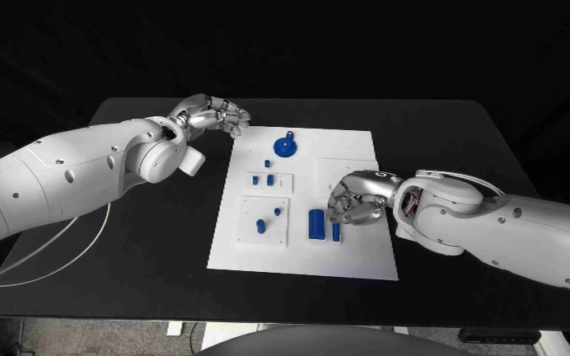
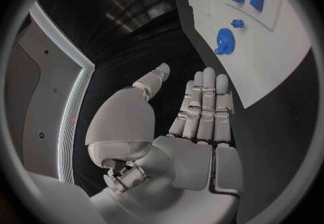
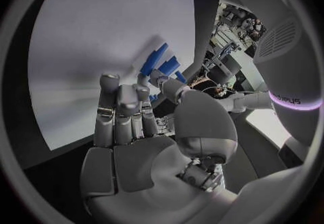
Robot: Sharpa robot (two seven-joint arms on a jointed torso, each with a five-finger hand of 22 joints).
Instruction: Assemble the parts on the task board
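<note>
The white task board lies mid-table with blue parts on it: a round disc, several small pieces and two upright bars. My right hand hovers over the board's right half, fingers curled down, fingertips at the right-hand bar. In the right wrist view the thumb of the hand reaches to the blue bars; whether it grips one is hidden. My left hand is over the black table beside the board's far-left corner. Its fingers are straight and hold nothing, near the disc.
Black table surrounds the board, with wide bare room to the left and at the front. A white cable hangs along my left arm. The board's far right part carries no pieces.
</note>
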